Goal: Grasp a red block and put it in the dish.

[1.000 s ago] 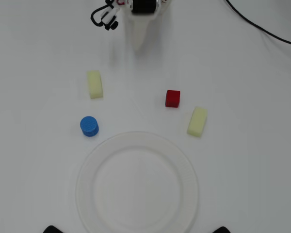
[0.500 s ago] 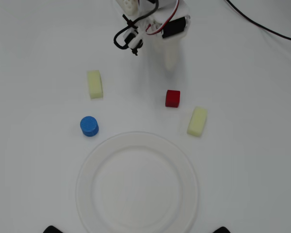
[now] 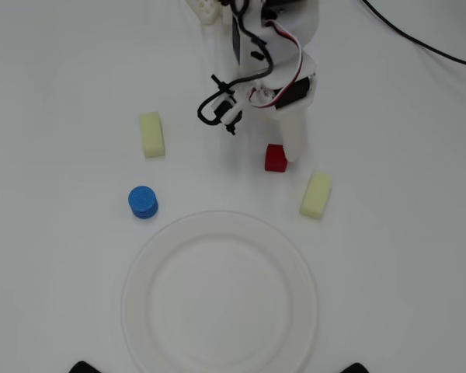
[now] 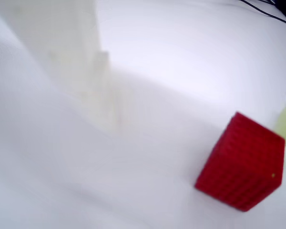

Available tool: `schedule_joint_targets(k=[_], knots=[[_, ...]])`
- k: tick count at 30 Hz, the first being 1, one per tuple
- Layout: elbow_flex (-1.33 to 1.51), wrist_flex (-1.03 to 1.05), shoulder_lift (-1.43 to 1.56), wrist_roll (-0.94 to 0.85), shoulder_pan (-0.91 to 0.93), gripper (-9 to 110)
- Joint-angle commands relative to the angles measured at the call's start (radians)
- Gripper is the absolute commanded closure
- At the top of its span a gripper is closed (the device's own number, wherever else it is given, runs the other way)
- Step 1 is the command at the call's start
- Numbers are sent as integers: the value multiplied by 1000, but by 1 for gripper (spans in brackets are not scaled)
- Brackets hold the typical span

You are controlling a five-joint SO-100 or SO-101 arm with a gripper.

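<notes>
Red block [image 3: 275, 158] beside pincer [image 3: 289, 152]

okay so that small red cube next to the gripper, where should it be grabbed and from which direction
Grip the small matte red cube across two opposite flat side faces, coming down from above. It sits flat on the white table with open space around it, apart from the white gripper finger, and offers parallel faces. The gripper already sits beside it.

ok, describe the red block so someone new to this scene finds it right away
In the overhead view, start at the large round white plate at the bottom, then look up and right toward the white arm. The small matte red cube sits on the table right beside the hand, apart from the plate. It is the only red piece; its neighbours are two pale yellow oblong blocks and a blue round cylinder.
</notes>
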Motion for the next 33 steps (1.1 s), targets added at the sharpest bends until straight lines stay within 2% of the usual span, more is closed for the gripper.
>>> schedule_joint_targets(k=[1, 33], knots=[[-84, -21, -43, -12, 12, 71], [-221, -51, -285, -9, -20, 75]])
